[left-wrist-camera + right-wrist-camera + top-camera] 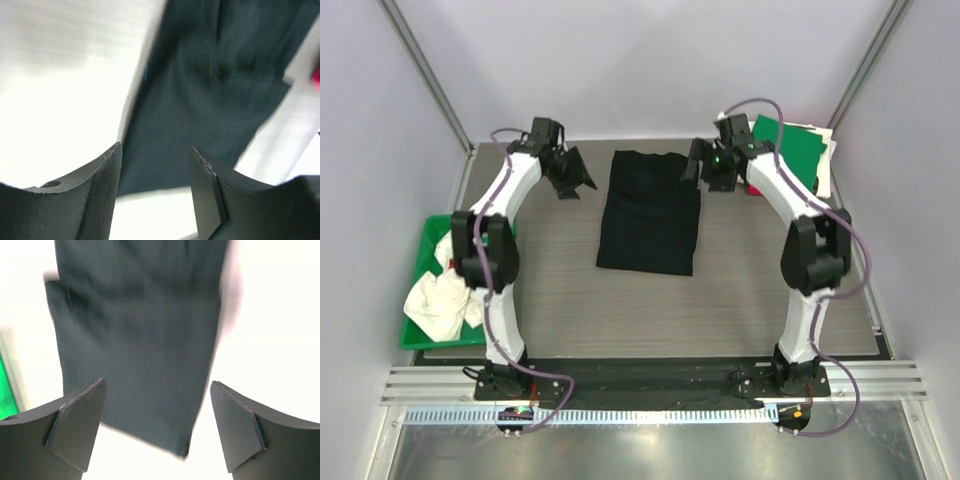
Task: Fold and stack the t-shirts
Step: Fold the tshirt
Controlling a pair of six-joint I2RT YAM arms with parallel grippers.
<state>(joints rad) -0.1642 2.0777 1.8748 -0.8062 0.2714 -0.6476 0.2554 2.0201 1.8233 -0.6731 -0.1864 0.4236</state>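
At mid-table, the black shirt [650, 212] is laid out, partly folded.
The left gripper [155, 147] is half open and closing, the right gripper [158, 384] is held open, both empty, by its far end; shirts [438, 300] in the tray [426, 232] are yet to be folded.

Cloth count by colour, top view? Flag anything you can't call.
Black t-shirt: 1, folded, mid-table
Green t-shirt: 1, flat at the far right corner
White cloth: 1, crumpled in the green tray
White edge under the green t-shirt: 1, can't tell if it's a shirt
Red edge under the green t-shirt: 1, can't tell if it's a shirt
Total: at least 5, of which 3 are certain
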